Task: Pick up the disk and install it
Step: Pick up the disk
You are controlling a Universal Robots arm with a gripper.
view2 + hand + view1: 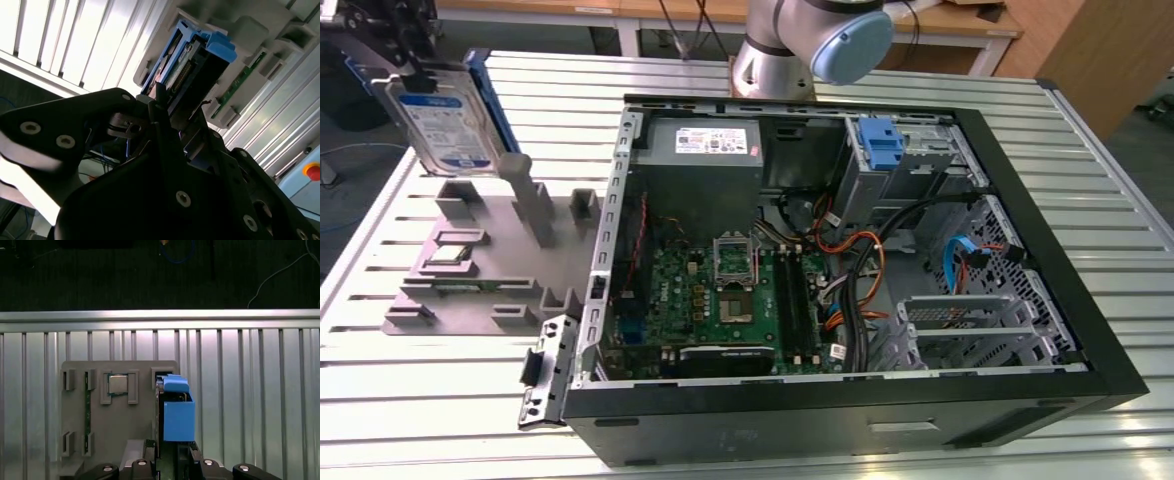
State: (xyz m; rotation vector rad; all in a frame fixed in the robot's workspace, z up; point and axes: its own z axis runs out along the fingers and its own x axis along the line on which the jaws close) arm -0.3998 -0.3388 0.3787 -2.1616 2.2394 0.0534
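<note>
gripper point(416, 76) grips disk point(455, 138) | exterior view: label point(440, 112) | second wrist view: connector point(181, 74)

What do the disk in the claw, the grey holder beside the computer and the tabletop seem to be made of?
The disk: silvery edges suggest a bare metal casing, with a glossy label. Its bracket looks like matte blue plastic. The holder: matte uniform grey, probably plastic. The tabletop: ribbed, shiny pale slats, likely aluminium.
</note>
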